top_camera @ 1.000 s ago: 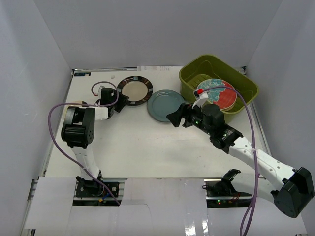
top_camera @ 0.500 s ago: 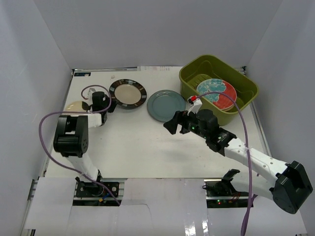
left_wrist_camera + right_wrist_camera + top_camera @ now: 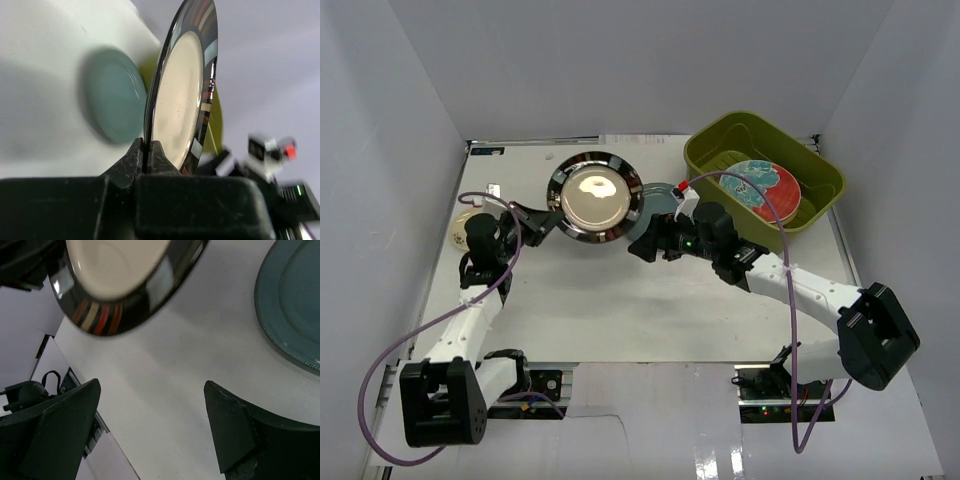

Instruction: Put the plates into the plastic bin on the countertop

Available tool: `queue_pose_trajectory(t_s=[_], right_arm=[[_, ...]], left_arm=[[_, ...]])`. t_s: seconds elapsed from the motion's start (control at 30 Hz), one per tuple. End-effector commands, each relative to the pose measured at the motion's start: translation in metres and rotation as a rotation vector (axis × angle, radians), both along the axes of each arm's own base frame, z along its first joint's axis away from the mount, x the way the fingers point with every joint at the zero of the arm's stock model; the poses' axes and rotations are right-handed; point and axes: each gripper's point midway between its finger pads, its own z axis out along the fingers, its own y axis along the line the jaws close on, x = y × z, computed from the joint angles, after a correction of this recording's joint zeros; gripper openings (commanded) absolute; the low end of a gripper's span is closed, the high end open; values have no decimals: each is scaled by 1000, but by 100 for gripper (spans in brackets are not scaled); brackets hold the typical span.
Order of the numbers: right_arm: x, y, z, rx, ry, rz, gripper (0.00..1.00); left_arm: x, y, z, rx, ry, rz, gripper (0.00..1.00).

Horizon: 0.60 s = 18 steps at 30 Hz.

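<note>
The left claw [image 3: 145, 150] is clamped on the rim of the black-striped plate [image 3: 595, 197], its two fingers pinching the near edge. The plate is lifted clear of the desk [image 3: 590, 290], its cream face turned up toward the overhead camera (the light glares off the middle). From above, it covers part of the teal plate [image 3: 665, 195], which lies flat on the desk between the raised plate and the green bin [image 3: 750, 125].

The right claw [image 3: 150, 425] hangs over bare desk with its jaws spread wide and nothing between them. It sits near the raised plate's edge and just beside the teal one.

The red-and-teal floral plate [image 3: 760, 190] lies in the bin. At the far left, half hidden behind the left arm, is what looks like the small cream plate [image 3: 461, 227].
</note>
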Motion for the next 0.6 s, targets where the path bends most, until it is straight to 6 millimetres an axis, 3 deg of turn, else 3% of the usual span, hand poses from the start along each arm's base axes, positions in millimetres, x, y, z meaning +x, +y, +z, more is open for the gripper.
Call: queue_pose_trajectory(t_s=[0.0,0.2,0.4,0.47,0.5,0.57], right_arm=[[20,6,51,108,-76,-50,90],[37,-25,61,154,-60,-145,90],[37,-34,66,174,-64,-165,94],[37,-34,73,200,-64,-163,82],[36,-33,78,217,-63,-142,66],[36,-30,87,258,-55,-120,51]], left_arm=[[-52,-43,33,-91,-70,-316,0],[-88,-55,64,-80,-165,-429,0],[-103,-64,68,-77,-186,-547,0],[-103,-65,64,-78,-173,-561,0],[-101,-65,60,-81,-160,-566,0],[-101,-66,54,-87,-138,-576,6]])
